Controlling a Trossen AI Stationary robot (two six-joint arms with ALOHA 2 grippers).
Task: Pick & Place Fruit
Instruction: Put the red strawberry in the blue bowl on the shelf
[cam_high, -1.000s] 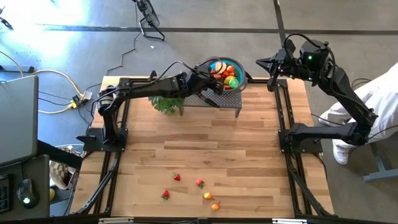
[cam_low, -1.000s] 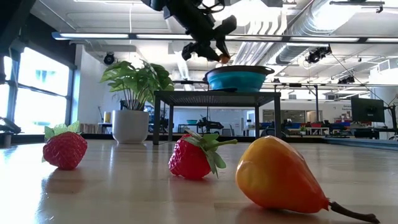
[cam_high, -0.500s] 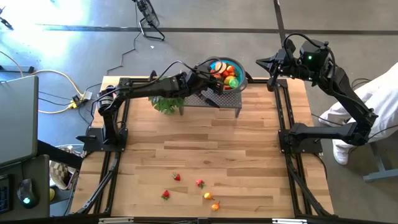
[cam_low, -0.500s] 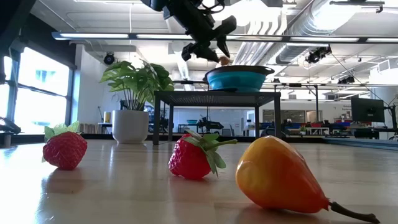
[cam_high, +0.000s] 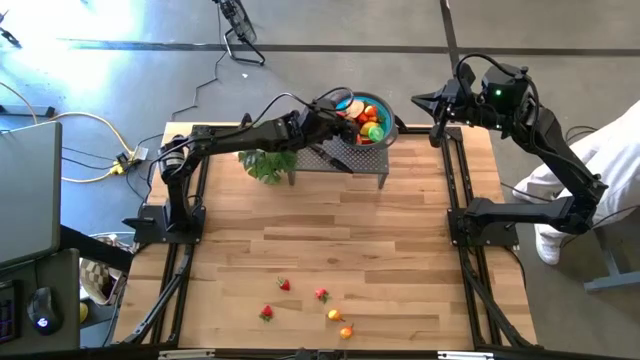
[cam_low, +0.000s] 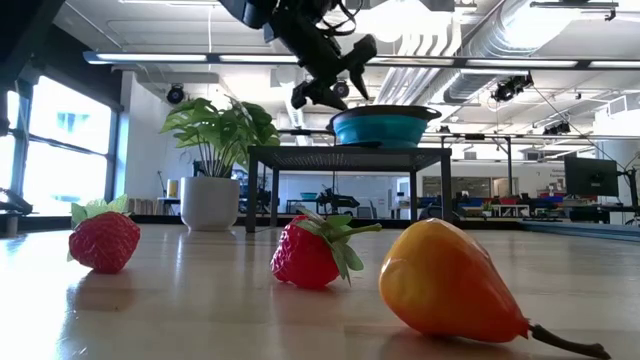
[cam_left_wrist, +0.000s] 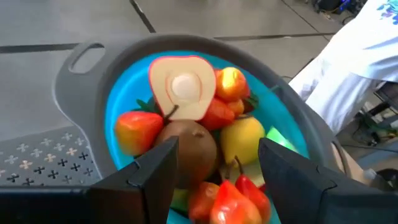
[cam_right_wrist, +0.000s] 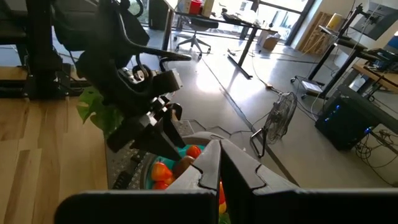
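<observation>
The blue bowl (cam_high: 389, 113) with a grey rim (cam_left_wrist: 74, 93) stands on a small black stand (cam_high: 352, 162) at the table's far edge. It holds toy fruit: a brown kiwi (cam_left_wrist: 189, 146), a yellow lemon (cam_left_wrist: 245, 137) and red and orange pieces. My left gripper (cam_left_wrist: 214, 167) hangs open just above the bowl's near-left rim (cam_low: 335, 78), with nothing between its fingers. More fruit lies near the table's front edge: three strawberries (cam_high: 284, 285) (cam_high: 321, 294) (cam_high: 266, 313) and two yellow-orange pieces (cam_high: 340, 322). My right gripper (cam_high: 420, 100) waits shut, high at the far right.
A leafy potted plant (cam_high: 268, 166) stands left of the stand, under my left arm. A black-handled knife (cam_high: 335, 155) lies on the stand. A person in white (cam_high: 600, 150) stands beyond the table's right edge. Bare wood lies between the stand and the front fruit.
My left gripper has opened over the bowl's rim and rolled a little. The small orange piece that showed at its fingertips in the low view is no longer between them.
</observation>
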